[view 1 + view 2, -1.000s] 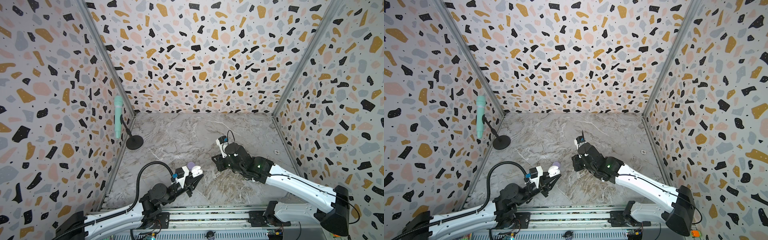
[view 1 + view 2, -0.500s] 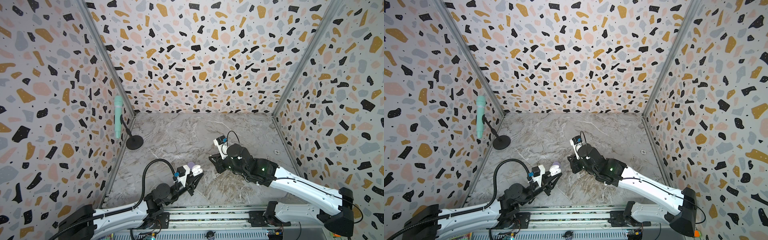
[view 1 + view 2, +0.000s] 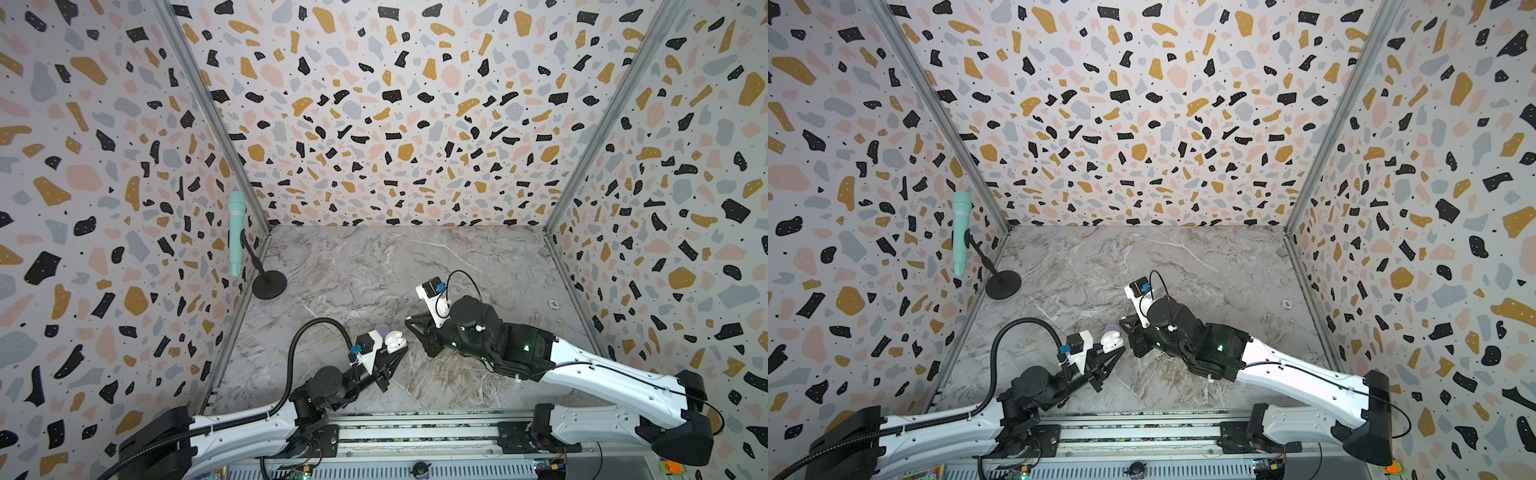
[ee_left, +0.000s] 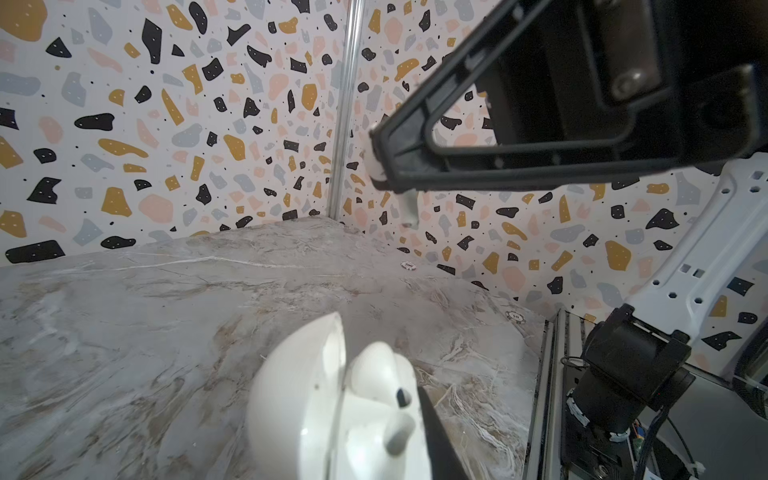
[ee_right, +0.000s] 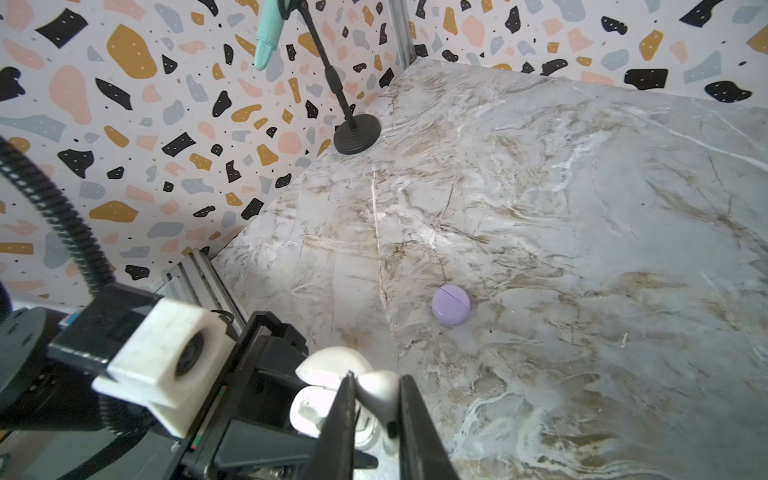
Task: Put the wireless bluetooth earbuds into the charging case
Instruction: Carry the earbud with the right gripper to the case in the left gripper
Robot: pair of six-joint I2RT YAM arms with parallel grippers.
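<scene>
The white case (image 4: 332, 407) is gripped by the left hand (image 3: 397, 349); the earbud (image 5: 376, 392), seen only in wrist views, is pinched by the right hand (image 5: 377, 380) at one o'clock.

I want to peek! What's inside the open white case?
One socket shows in the white case, and it looks empty. A white earbud already sits in the case beside it.
</scene>
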